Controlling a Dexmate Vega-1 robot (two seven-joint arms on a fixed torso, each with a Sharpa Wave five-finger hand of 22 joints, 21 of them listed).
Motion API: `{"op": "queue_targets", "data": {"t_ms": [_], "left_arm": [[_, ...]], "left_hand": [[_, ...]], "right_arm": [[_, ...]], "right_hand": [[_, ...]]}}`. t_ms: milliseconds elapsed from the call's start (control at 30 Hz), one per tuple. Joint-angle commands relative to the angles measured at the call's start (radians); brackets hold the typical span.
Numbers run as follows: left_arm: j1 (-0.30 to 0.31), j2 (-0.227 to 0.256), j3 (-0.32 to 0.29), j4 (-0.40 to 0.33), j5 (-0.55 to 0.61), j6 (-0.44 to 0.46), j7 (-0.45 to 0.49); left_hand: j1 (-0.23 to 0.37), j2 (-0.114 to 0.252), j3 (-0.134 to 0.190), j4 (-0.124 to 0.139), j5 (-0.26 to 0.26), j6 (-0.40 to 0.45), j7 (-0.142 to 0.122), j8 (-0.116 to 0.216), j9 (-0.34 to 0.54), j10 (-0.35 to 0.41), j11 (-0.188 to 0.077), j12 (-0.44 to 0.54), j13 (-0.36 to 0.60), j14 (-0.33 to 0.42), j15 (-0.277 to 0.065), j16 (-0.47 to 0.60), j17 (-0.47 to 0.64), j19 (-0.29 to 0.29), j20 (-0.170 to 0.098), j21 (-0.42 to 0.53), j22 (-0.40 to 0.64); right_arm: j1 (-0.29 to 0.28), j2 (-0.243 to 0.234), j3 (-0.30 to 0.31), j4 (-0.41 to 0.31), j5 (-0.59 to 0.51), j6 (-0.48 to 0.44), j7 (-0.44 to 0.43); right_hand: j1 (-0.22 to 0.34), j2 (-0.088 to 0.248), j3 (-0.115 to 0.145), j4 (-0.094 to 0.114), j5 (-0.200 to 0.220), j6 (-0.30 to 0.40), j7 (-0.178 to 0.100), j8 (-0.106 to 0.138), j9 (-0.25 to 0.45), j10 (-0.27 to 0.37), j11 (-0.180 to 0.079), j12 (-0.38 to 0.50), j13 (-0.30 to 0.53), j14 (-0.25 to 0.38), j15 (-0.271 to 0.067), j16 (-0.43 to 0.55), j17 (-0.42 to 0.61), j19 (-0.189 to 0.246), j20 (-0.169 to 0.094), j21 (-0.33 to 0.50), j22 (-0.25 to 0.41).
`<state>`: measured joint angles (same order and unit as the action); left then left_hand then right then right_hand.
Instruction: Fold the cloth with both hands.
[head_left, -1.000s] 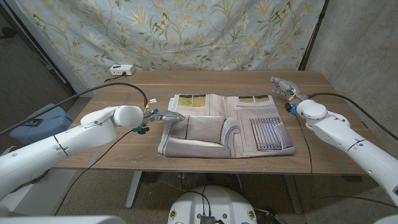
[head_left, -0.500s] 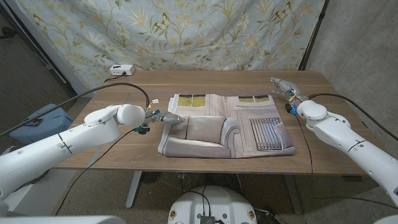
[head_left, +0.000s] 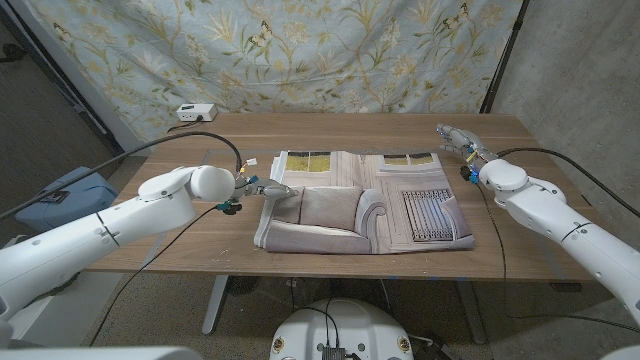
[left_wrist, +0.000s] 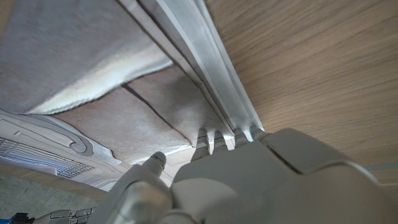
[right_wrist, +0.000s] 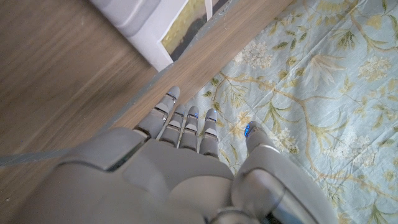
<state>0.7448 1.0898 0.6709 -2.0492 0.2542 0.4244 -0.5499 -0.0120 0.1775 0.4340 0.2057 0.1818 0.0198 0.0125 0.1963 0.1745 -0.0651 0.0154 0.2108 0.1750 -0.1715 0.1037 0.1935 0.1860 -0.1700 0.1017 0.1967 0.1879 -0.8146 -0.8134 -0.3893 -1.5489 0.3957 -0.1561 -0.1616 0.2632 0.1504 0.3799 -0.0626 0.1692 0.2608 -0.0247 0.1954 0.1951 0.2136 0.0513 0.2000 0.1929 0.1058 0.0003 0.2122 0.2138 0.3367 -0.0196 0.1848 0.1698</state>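
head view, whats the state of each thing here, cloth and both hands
cloth: flat on the table, folded into layers, their edges stacked at the left
left hand: at the cloth's left edge, fingers touching it; hand open, not gripping
right hand: off the cloth near the far right corner, fingers apart, holding nothing

In the left wrist view the left hand (left_wrist: 249, 180) filled the lower part and its fingertips and thumb were in plain sight at the cloth's edge, spread apart and not pinching it. The cloth ran off that picture's edges. In the head view the right hand (head_left: 455, 138) was open, its fingers stretched out. The right wrist view cut the cloth (right_wrist: 143, 25) down to one corner
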Motion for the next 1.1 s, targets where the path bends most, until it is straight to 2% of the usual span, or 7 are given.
{"op": "queue_targets", "data": {"t_ms": [33,233,500,667,833,967,1100], "left_arm": [[-0.002,-0.001,0.005,-0.011,0.001,0.011,-0.008],[0.004,0.004,-0.001,-0.010,-0.014,-0.001,-0.005],[0.011,0.011,-0.005,-0.015,-0.020,-0.011,-0.003],[0.023,0.019,-0.013,-0.016,-0.032,-0.030,0.008],[0.029,0.026,-0.018,-0.023,-0.032,-0.037,0.011],[0.030,0.029,-0.019,-0.028,-0.032,-0.032,0.004],[0.031,0.030,-0.020,-0.030,-0.030,-0.030,0.002]], "left_hand": [[-0.009,0.002,-0.005,-0.002,0.003,0.010,0.000,0.002,0.003,0.002,-0.004,0.003,0.002,-0.037,-0.007,0.007,0.002,-0.085,0.002,0.006,0.004],[-0.008,0.003,-0.008,-0.003,0.003,0.011,0.001,0.000,0.003,0.004,-0.003,0.002,0.002,-0.036,-0.004,0.005,0.001,-0.085,0.004,0.008,0.004],[-0.008,0.004,-0.010,-0.003,0.003,0.012,0.000,-0.002,0.003,0.004,-0.006,0.000,0.002,-0.035,-0.007,0.005,0.001,-0.084,0.003,0.009,0.003],[-0.008,0.005,-0.010,-0.003,0.003,0.013,-0.001,-0.003,0.003,0.004,-0.007,-0.001,0.002,-0.035,-0.008,0.004,0.001,-0.083,0.002,0.010,0.003],[-0.007,0.006,-0.012,-0.003,0.003,0.019,-0.005,-0.003,0.003,0.007,-0.011,-0.002,0.002,-0.033,-0.012,0.004,0.001,-0.083,0.000,0.010,0.003],[-0.007,0.007,-0.012,-0.003,0.003,0.020,-0.007,-0.004,0.003,0.009,-0.012,-0.002,0.002,-0.033,-0.014,0.003,0.000,-0.084,-0.001,0.010,0.003],[-0.007,0.008,-0.012,-0.003,0.003,0.021,-0.007,-0.004,0.003,0.009,-0.014,-0.003,0.002,-0.032,-0.015,0.003,0.000,-0.084,-0.001,0.011,0.003]], "right_arm": [[0.050,-0.041,-0.043,-0.032,-0.046,-0.136,0.026],[0.084,-0.069,-0.083,-0.068,-0.092,-0.236,0.043],[0.127,-0.090,-0.130,-0.097,-0.146,-0.322,0.076],[0.165,-0.100,-0.167,-0.102,-0.187,-0.365,0.116],[0.202,-0.102,-0.202,-0.100,-0.226,-0.403,0.153],[0.253,-0.102,-0.251,-0.096,-0.280,-0.446,0.201],[0.280,-0.094,-0.276,-0.090,-0.310,-0.472,0.225]], "right_hand": [[0.008,-0.018,0.002,-0.014,0.008,0.004,0.005,0.006,0.003,0.015,0.015,0.006,0.005,0.002,0.010,-0.003,-0.003,0.003,0.006,0.005,0.001],[0.017,-0.033,0.000,-0.030,0.008,0.002,0.012,0.005,0.003,0.027,0.020,0.010,0.006,0.011,0.012,-0.003,-0.008,0.008,0.010,0.007,0.001],[0.026,-0.048,-0.002,-0.045,0.008,0.000,0.028,0.005,0.003,0.036,0.021,0.014,0.008,0.005,0.018,-0.008,-0.012,0.008,0.015,0.007,0.001],[0.037,-0.056,-0.002,-0.058,0.009,-0.002,0.035,0.004,0.003,0.056,0.009,0.021,0.010,0.013,0.013,-0.006,-0.015,0.010,0.009,0.008,0.001],[0.038,-0.068,-0.009,-0.065,0.008,0.005,0.038,0.008,0.003,0.070,-0.005,0.025,0.012,0.028,0.005,0.000,-0.015,0.016,0.007,0.011,0.002],[0.040,-0.071,-0.010,-0.069,0.009,0.015,0.038,0.012,0.003,0.078,-0.008,0.027,0.013,0.034,0.000,0.001,-0.015,0.019,0.006,0.012,0.003],[0.045,-0.072,-0.010,-0.074,0.010,0.020,0.039,0.013,0.003,0.087,-0.005,0.030,0.014,0.038,-0.002,0.002,-0.015,0.021,0.005,0.013,0.003]]}}
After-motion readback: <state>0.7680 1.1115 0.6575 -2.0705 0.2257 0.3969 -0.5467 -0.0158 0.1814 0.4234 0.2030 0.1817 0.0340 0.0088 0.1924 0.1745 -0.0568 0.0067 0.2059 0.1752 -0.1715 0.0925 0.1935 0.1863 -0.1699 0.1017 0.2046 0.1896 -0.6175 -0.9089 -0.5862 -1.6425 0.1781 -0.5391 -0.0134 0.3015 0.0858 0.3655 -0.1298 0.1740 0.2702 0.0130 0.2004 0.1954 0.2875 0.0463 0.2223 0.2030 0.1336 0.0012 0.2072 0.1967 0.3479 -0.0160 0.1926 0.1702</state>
